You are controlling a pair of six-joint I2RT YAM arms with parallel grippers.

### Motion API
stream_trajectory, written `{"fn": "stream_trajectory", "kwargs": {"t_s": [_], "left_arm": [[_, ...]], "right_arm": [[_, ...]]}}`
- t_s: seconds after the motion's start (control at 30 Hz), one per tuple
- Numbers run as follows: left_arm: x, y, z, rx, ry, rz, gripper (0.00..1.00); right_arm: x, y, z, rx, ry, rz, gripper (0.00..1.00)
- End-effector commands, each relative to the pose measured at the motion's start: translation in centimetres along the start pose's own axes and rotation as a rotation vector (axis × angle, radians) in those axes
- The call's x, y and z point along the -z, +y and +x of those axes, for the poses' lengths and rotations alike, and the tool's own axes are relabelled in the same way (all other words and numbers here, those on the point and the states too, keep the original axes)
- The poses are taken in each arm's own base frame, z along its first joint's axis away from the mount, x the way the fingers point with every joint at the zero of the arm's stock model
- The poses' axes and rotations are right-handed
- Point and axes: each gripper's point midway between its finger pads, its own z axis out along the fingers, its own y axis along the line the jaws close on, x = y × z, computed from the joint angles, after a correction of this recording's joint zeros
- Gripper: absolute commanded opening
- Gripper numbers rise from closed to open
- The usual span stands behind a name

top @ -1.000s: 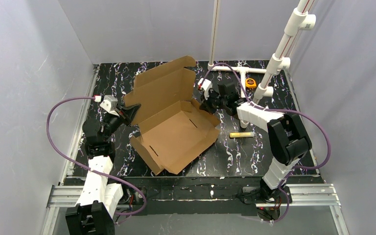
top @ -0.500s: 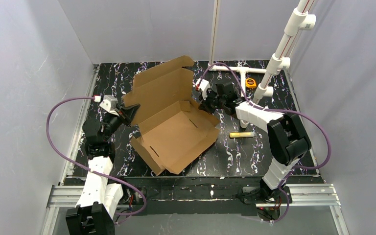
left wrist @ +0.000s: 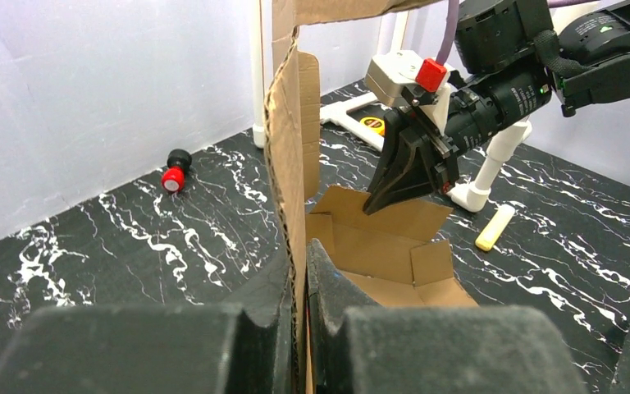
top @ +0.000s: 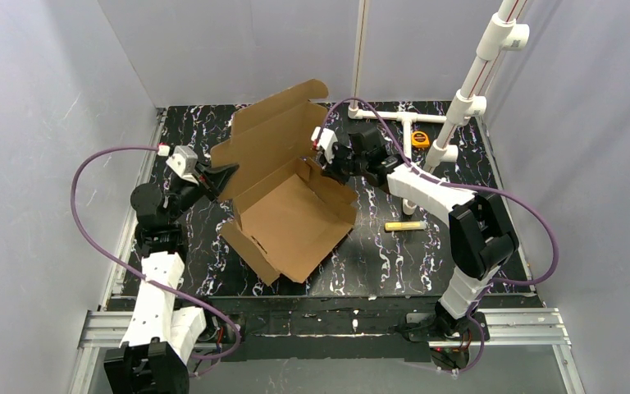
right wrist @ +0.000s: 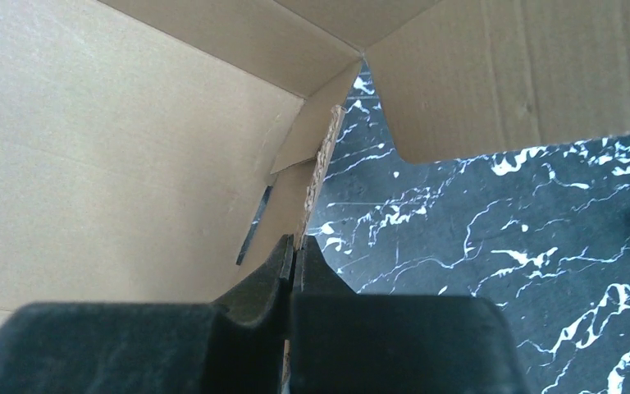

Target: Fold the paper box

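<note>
Left pincer [top: 226,175], right pincer [top: 328,170] grip paper box [top: 295,220] (lid [top: 269,141] upright).

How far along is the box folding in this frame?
Partly done: the brown corrugated cardboard box sits open, side walls half raised, lid panel upright. In hand: left claw pinches the lid's edge, right claw pinches a side flap. Remaining: tucking flaps, closing the lid.

The left gripper [left wrist: 303,261] pinches the thin edge of the paper box [left wrist: 285,139]. The right gripper [left wrist: 377,199] touches its far flap.
</note>
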Motion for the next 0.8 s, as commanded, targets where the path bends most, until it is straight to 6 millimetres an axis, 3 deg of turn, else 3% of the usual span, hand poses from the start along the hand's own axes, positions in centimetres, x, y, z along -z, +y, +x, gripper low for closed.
{"fn": "stream_trajectory", "kwargs": {"t_s": [0.0, 0.2, 0.33, 0.53, 0.77], "left_arm": [[-0.9, -0.5, -4.7, -0.118, -0.08, 0.041, 0.0], [-1.9, -0.6, -8.7, -0.169, -0.119, 0.075, 0.0], [-2.4, -0.7, -10.1, -0.207, -0.128, 0.107, 0.0], [-3.1, -1.1, -8.8, -0.22, -0.093, 0.177, 0.0], [-3.3, -1.6, -7.0, -0.216, -0.063, 0.229, 0.0]], "right_arm": [[1.3, -0.5, -4.0, 0.048, -0.081, 0.019, 0.01], [0.7, -2.7, -7.3, 0.014, -0.225, 0.11, 0.01], [-0.2, -4.3, -8.1, -0.062, -0.284, 0.146, 0.01], [-1.0, -6.0, -7.2, -0.122, -0.319, 0.178, 0.01], [-1.1, -7.0, -4.4, -0.198, -0.419, 0.201, 0.01]]}}
